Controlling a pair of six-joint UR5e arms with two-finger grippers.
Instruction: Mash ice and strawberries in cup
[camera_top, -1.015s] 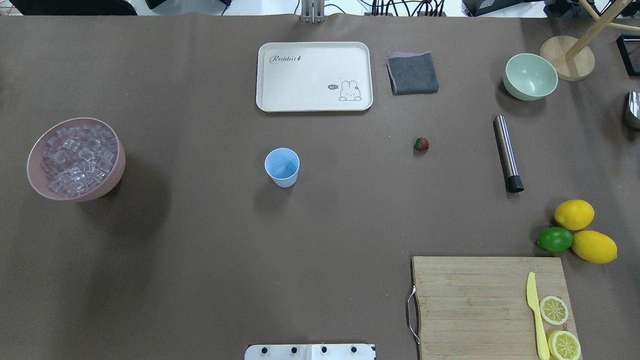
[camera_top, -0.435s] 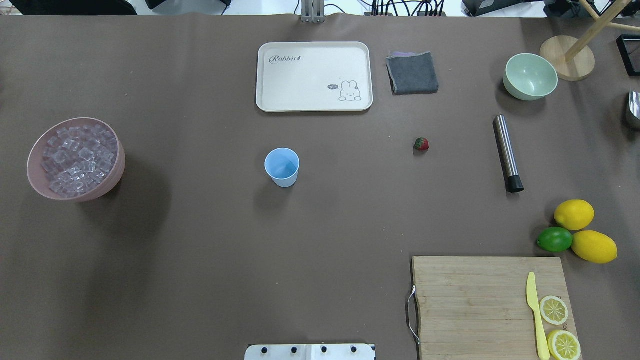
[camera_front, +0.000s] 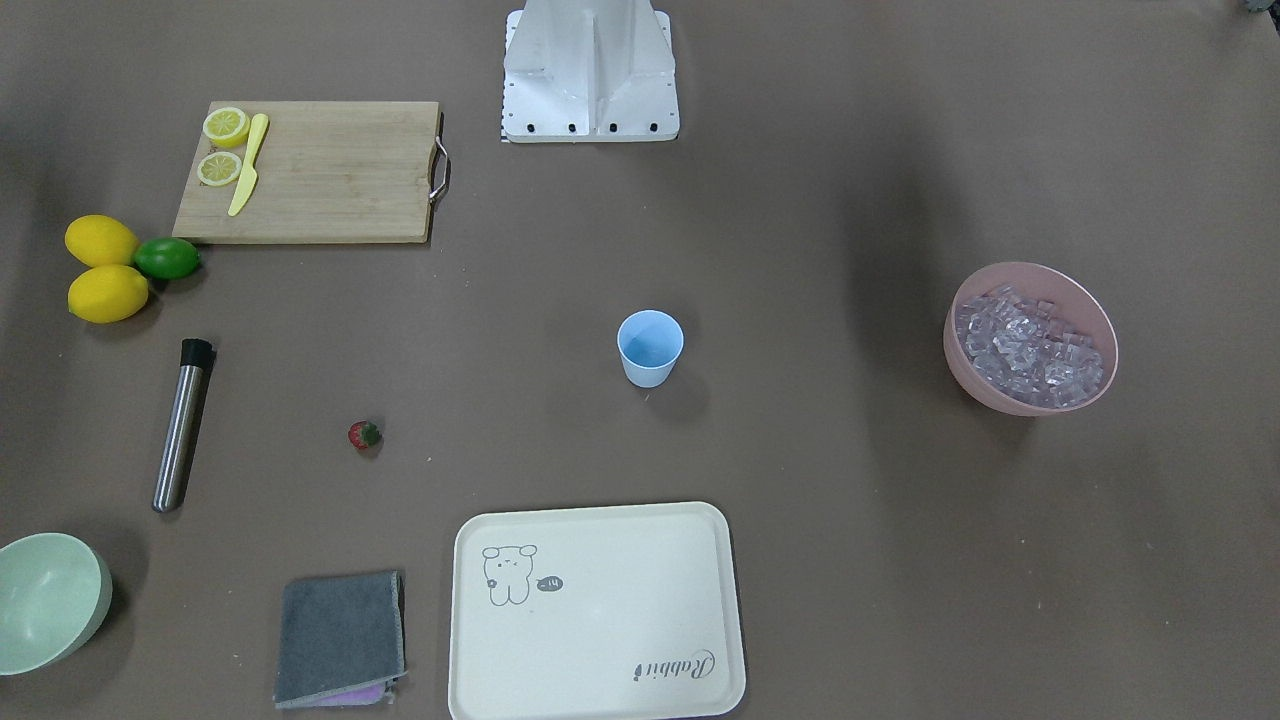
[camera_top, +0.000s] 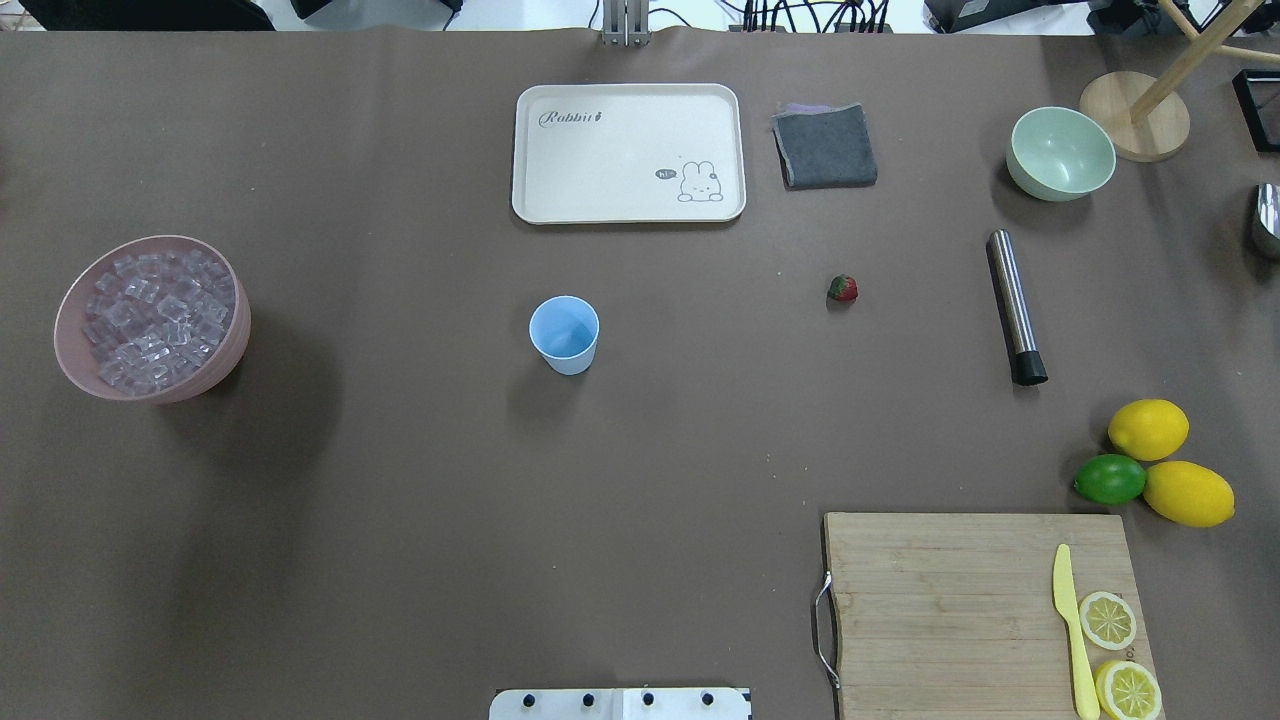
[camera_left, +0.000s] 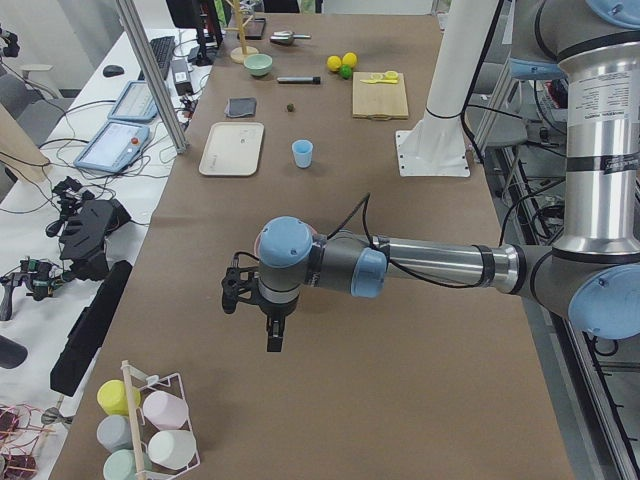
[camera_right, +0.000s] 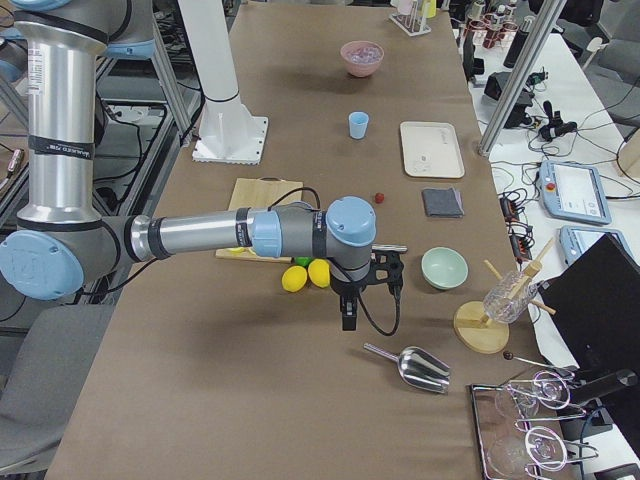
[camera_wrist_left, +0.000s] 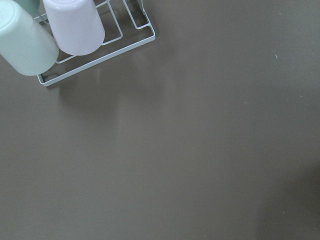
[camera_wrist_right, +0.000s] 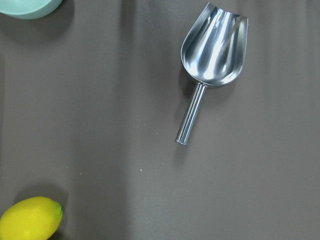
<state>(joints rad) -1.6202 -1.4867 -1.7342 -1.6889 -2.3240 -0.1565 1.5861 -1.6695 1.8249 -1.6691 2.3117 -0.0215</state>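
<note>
Hanging over the two far ends of the worktop (camera_top: 400, 520), my left fingers (camera_left: 273, 338) and my right fingers (camera_right: 348, 318) show only in the side views, so I cannot tell how wide either pair stands, though neither has hold of anything. Set against the overhead pictures from a second ago, nothing on the worktop has shifted. The cup (camera_top: 564, 332) stands upright in the same spot near the middle. The strawberry (camera_top: 843, 289) lies where it lay, on bare worktop well apart from the cup on my right-hand half, between the cup and a steel rod (camera_top: 1015, 305) with a black end. The ice (camera_top: 160, 318) is heaped as before in the pink bowl (camera_top: 228, 362), far out on my left. My left wrist looks down on bare worktop and the corner of a white wire rack (camera_wrist_left: 100, 60) — my right wrist on a steel scoop (camera_wrist_right: 215, 45) and a lemon (camera_wrist_right: 30, 219).
</note>
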